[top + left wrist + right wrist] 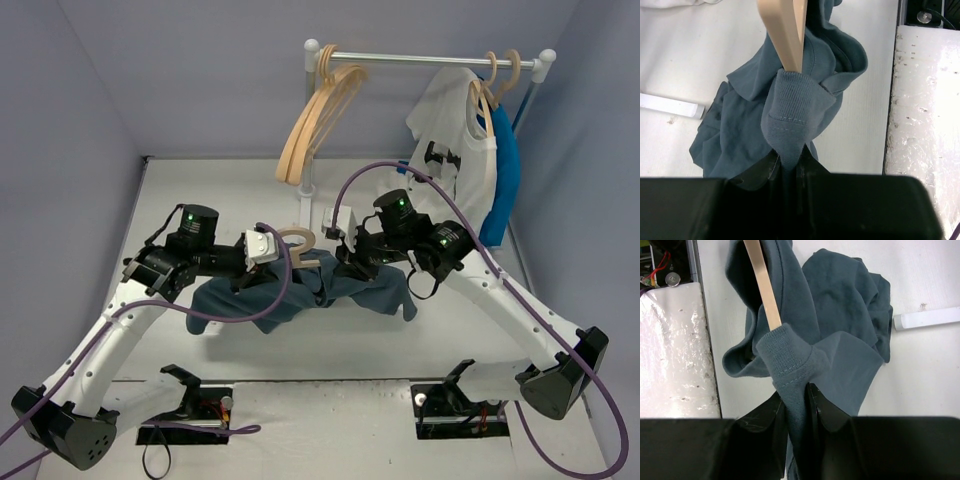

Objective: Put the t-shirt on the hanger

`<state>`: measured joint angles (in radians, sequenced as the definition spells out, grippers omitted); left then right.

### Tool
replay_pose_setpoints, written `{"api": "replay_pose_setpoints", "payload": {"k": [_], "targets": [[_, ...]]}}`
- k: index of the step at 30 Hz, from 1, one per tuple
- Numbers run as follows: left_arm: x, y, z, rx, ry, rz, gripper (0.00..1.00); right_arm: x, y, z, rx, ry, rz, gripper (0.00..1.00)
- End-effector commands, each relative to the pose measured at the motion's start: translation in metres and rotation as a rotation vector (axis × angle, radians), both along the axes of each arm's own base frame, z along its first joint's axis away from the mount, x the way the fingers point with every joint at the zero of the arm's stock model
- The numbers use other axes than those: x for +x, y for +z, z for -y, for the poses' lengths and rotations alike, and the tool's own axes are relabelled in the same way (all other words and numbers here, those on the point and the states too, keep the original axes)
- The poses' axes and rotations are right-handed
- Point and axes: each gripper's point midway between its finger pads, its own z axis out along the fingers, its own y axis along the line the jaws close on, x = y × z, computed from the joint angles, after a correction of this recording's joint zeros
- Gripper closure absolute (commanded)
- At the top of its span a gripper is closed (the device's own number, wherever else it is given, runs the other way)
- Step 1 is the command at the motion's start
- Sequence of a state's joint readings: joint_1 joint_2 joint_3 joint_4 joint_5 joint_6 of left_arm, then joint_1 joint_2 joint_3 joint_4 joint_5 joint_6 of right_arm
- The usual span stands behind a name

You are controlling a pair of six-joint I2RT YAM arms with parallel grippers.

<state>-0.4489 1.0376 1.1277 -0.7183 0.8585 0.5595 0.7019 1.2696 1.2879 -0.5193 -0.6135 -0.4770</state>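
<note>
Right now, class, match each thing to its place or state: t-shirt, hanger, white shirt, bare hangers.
Things:
1 t-shirt
2 hanger
3 white shirt
4 bare hangers

Places or states:
A hanging at the left end of the rail
B pinched at two spots
C hanging on the rail's right part
D both arms inside the t-shirt

Pairs: 1-B, 2-D, 3-C, 4-A

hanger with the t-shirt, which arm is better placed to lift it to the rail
Right, probably. The right gripper, shut on the t-shirt collar, sits nearer the bare stretch of the rail; the left gripper, also shut on the collar, is farther off beside the hanger hook.
</note>
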Motion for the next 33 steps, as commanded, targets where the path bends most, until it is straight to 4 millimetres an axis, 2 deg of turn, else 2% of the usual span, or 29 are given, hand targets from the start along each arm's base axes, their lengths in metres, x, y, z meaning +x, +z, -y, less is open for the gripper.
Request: {"api": "replay_pose_setpoints", "payload": {"k": [1,16,19,22,24,25,30,32,33], "targets": [[0.0,0.038,0.006,-0.057,-0.07,0.126,1.0,0.0,0.017,0.002,0.035,0.003,0.063,0.85],[-0.01,0.042,0.005,-0.067,-0.112,0.126,1.0,-0.001,0.008,0.014,-0.005,-0.023,0.081,0.71],[-0.012,0.041,0.005,-0.061,-0.118,0.121,1.0,0.0,0.008,0.016,-0.01,-0.026,0.086,0.74],[-0.015,0.038,0.002,-0.049,-0.116,0.113,1.0,0.0,0.007,0.018,-0.017,-0.03,0.093,0.83],[-0.015,0.036,0.0,-0.038,-0.109,0.114,1.0,0.0,0.007,0.02,-0.016,-0.029,0.099,0.97],[-0.015,0.036,-0.001,-0.036,-0.109,0.113,1.0,-0.001,0.009,0.02,-0.014,-0.029,0.101,1.0],[-0.011,0.037,-0.003,-0.022,-0.081,0.121,1.0,-0.006,0.022,0.017,0.027,-0.002,0.114,1.0],[-0.008,0.037,-0.006,-0.007,-0.056,0.132,0.95,-0.005,0.032,0.018,0.04,-0.003,0.137,1.0],[-0.004,0.038,-0.01,0.005,-0.034,0.144,0.89,-0.004,0.039,0.019,0.049,-0.009,0.161,1.0]]}}
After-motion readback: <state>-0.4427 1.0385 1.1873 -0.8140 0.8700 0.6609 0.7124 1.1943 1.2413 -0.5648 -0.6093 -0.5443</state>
